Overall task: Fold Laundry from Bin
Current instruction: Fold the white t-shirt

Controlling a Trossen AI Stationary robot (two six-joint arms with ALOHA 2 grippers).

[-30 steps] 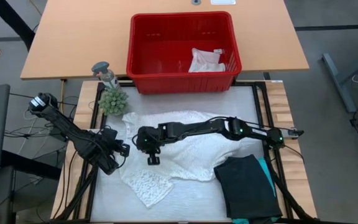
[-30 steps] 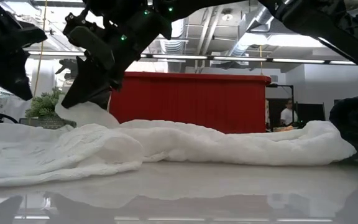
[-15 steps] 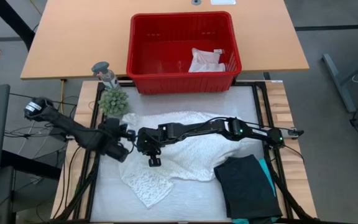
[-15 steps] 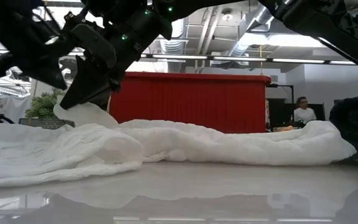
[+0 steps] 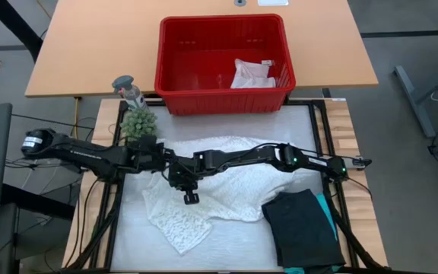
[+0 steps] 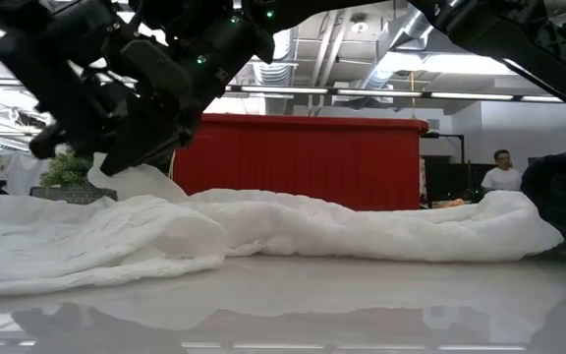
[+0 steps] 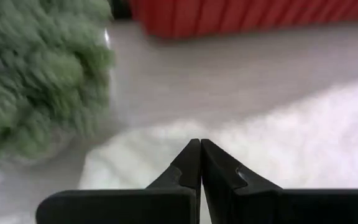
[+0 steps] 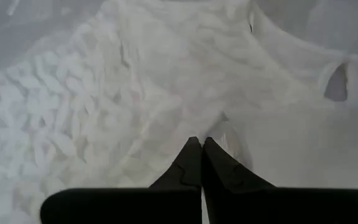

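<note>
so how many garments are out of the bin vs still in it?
3 out: white lacy top mid-table, black garment over a teal one near right. 1 in the bin: small white cloth. More may be hidden.

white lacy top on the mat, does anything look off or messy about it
The white lacy top lies rumpled and askew, one sleeve trailing toward the front-left. The right gripper pinches a raised fold; the left gripper is shut beside it.

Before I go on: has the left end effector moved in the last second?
Yes. In the high view the left end effector has swung inward and toward the red bin, ending beside the small green plant over the white lacy top.
</note>
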